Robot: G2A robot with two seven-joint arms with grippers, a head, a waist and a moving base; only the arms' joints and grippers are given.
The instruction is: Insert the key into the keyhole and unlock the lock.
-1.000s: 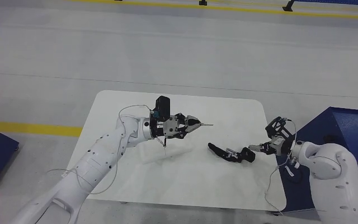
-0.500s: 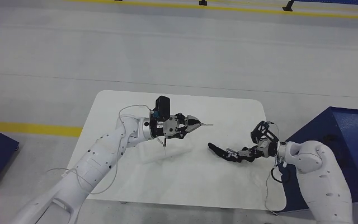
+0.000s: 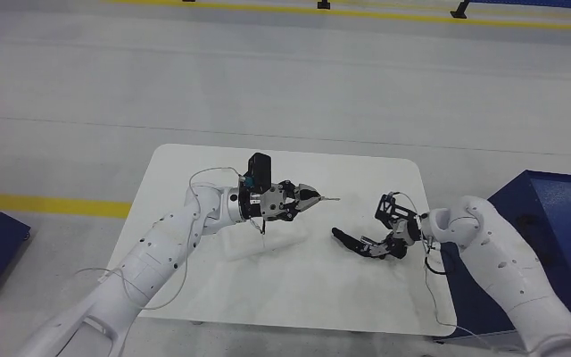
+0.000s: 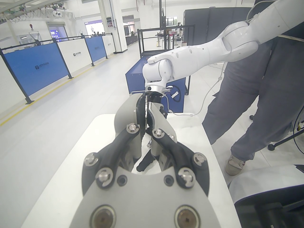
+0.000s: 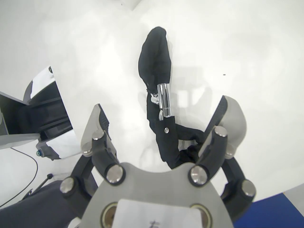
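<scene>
Jaws spread, the right gripper [image 5: 161,106] has swung in from the table [image 3: 268,286] edge and is still moving in above the black lock [image 5: 154,55] lying flat there, so it is not yet ready to grasp. Farther off, the left gripper [image 3: 308,195] stays pinched on the key [image 3: 328,198], aloft, well apart from the lock.

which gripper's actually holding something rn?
The left gripper: it is shut on the key. The right gripper is open, and the lock lies ungripped on the table below its fingers.
</scene>
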